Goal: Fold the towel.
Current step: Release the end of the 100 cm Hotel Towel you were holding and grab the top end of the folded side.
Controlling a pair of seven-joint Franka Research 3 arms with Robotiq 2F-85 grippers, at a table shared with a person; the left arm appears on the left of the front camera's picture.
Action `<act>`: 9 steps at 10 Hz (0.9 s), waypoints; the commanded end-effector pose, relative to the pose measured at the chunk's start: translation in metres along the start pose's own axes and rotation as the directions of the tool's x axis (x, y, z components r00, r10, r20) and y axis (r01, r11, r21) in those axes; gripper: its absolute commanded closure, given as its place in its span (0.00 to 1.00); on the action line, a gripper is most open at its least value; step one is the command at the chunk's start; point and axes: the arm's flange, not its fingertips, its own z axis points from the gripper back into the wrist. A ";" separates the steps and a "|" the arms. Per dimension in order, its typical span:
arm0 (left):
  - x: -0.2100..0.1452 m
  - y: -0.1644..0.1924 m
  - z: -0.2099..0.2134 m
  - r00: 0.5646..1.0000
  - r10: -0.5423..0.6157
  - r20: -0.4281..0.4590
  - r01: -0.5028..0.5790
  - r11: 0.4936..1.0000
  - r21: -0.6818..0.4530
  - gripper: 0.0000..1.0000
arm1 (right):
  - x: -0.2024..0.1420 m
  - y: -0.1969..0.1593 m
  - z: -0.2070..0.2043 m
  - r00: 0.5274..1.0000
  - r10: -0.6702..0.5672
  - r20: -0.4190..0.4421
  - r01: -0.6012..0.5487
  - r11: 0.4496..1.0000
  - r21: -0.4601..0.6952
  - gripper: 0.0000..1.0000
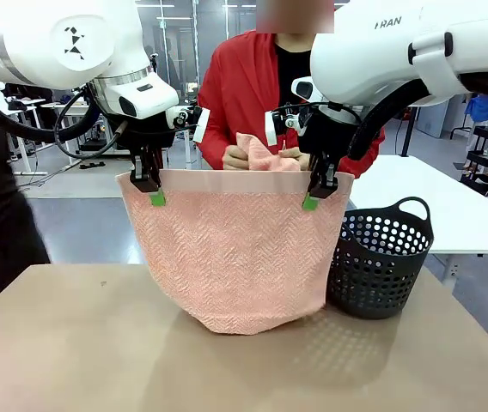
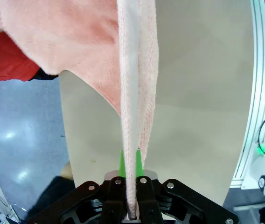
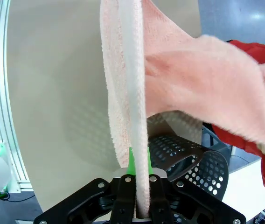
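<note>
Soft, light and limp, the towel (image 1: 235,257) hangs sagging above the desk, its firmer hem band clamped at both top corners by the left pincer (image 1: 155,198) and right pincer (image 1: 311,202), probably the surest holds.

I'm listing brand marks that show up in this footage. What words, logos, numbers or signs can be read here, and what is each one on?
"RAN", after a first letter too unclear to read: on the white casing of the right arm.
A black angular logo without letters: on the white casing of the left arm.
Towel and basket: no print visible.
</note>
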 end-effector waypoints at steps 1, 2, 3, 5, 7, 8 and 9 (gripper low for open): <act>-0.001 0.001 0.001 1.000 0.000 -0.005 0.000 1.000 0.003 1.00 | -0.001 0.000 0.000 1.000 0.001 0.000 -0.001 1.000 -0.001 1.00; -0.001 0.001 0.001 1.000 0.000 -0.005 0.000 1.000 0.003 1.00 | -0.001 0.000 0.000 1.000 0.001 0.000 -0.001 1.000 -0.001 1.00; -0.001 0.001 0.001 1.000 0.000 -0.005 0.000 1.000 0.003 1.00 | -0.001 0.000 0.000 1.000 0.001 0.000 -0.001 1.000 -0.001 1.00; -0.001 0.001 0.001 1.000 0.000 -0.005 0.000 1.000 0.003 1.00 | -0.001 0.000 0.000 1.000 0.001 0.000 -0.001 1.000 -0.001 1.00; -0.001 0.001 0.001 1.000 0.000 -0.005 0.000 1.000 0.003 1.00 | -0.001 0.000 0.000 1.000 0.001 0.000 -0.001 1.000 -0.001 1.00; -0.001 0.001 0.001 1.000 0.000 -0.005 0.000 1.000 0.003 1.00 | -0.001 0.000 0.000 1.000 0.001 0.000 -0.001 1.000 -0.001 1.00; -0.001 0.001 0.001 1.000 0.000 -0.005 0.000 1.000 0.003 1.00 | -0.001 0.000 0.000 1.000 0.001 0.000 -0.001 1.000 -0.001 1.00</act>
